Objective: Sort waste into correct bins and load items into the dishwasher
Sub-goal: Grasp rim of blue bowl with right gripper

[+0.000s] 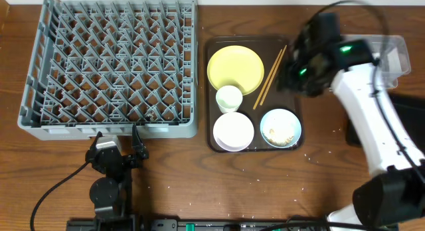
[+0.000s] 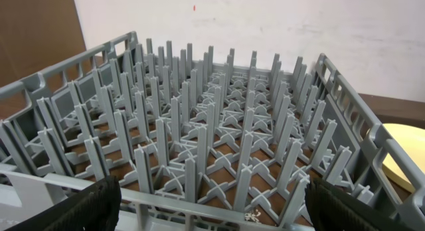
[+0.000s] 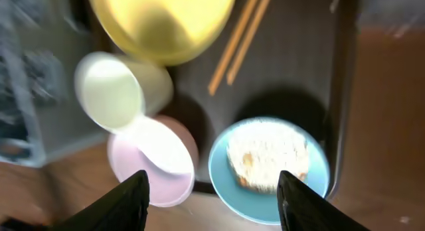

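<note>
The grey dish rack point(image 1: 106, 128) stands empty at the left and fills the left wrist view point(image 2: 199, 125). On the brown serving tray point(image 1: 279, 91) lie the yellow plate point(image 1: 236, 66), small white cup point(image 1: 229, 98), white bowl point(image 1: 233, 130), chopsticks point(image 1: 269, 78), and the light blue bowl point(image 1: 265, 118) holding rice scraps point(image 1: 282, 130). My right gripper point(image 3: 216, 204) is open and empty, hovering above the serving tray. My left gripper point(image 2: 212, 214) is open and empty at the rack's front edge. The paper wrapper is partly in view in the clear tub; the sachet is not in view.
The clear tub point(image 1: 395, 48) sits at the far right, partly behind my right arm. The black tray point(image 1: 408, 108) lies below it at the right edge. Small rice crumbs point(image 1: 312, 154) are scattered on the table near the serving tray's front right corner.
</note>
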{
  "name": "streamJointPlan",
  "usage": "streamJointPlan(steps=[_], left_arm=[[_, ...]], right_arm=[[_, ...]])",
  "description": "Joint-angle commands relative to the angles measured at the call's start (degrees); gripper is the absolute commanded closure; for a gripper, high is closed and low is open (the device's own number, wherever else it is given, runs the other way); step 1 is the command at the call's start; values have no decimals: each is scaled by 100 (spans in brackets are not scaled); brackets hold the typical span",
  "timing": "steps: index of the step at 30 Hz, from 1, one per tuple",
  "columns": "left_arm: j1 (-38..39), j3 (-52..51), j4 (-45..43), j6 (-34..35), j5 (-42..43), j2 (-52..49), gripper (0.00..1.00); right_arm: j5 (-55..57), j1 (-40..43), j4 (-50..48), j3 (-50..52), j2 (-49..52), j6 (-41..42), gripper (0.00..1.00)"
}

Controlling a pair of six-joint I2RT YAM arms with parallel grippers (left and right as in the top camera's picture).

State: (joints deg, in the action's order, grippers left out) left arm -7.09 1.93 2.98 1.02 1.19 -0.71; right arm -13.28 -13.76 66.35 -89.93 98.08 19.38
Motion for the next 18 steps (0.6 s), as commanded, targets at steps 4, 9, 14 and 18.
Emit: streamJointPlan(steps=[4,9,14,18], left_arm=[[-33,-170,101,-96,-33,4,10],[-33,-170,101,-96,-33,4,10],[-33,-170,101,-96,-33,4,10],[-33,-170,101,-96,-33,4,10]], right_arm=[[494,-599,-732,1172,61,439,42],[855,-846,-1510,1912,61,743,48],[1008,-977,-2068,2417,61,782,51],[1008,-1001,-2509,2739,61,876,54]])
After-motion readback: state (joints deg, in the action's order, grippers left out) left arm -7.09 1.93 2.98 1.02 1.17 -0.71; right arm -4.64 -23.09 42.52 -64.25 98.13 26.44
